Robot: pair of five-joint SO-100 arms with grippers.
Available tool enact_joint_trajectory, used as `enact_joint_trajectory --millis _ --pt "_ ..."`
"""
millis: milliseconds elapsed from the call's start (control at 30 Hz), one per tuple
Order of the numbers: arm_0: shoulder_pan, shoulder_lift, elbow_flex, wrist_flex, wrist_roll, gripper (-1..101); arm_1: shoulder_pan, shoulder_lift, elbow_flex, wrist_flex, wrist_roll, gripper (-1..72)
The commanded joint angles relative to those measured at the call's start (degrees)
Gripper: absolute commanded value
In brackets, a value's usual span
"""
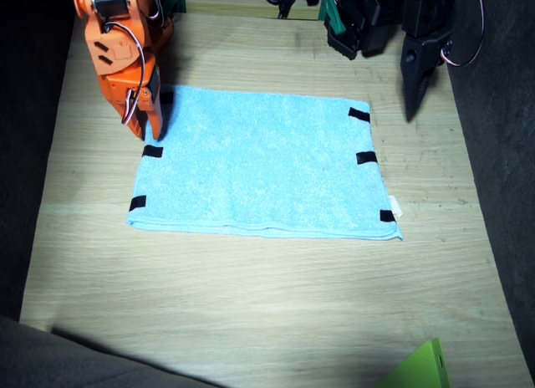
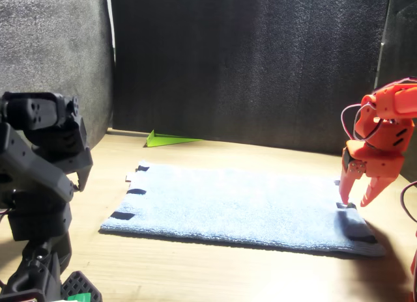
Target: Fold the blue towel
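Observation:
The blue towel point(image 1: 259, 166) lies flat on the wooden table point(image 1: 251, 304), with black tape strips point(image 1: 366, 158) along its two short edges and a small white tag point(image 1: 396, 209) at one corner. My orange right gripper point(image 1: 146, 129) points down over the towel's taped edge near a far corner. In the front view this gripper point(image 2: 358, 196) is open, its fingertips point(image 2: 345, 192) just above or touching the cloth and nothing held. My black left gripper point(image 1: 415, 91) hangs off the towel beyond its other short edge, jaws together and empty.
A green wedge-shaped piece point(image 1: 422, 367) lies at the table's near corner and shows again in the front view point(image 2: 171, 140). Dark foam walls point(image 2: 260, 68) enclose the table. Bare wood surrounds the towel on all sides.

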Motion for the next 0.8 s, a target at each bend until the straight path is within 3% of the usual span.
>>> enact_joint_trajectory --millis 0,433,767 --pt "0.44 2.81 1.23 0.18 0.79 2 -2.29 6.06 0.79 -1.67 1.49 15.2" --pt "0.26 3.25 2.02 -0.62 0.53 2 -1.05 -1.58 -11.69 17.84 0.70 15.8" --pt "0.26 4.04 2.55 -0.62 0.62 2 3.43 -4.83 -10.99 15.21 1.58 15.8"
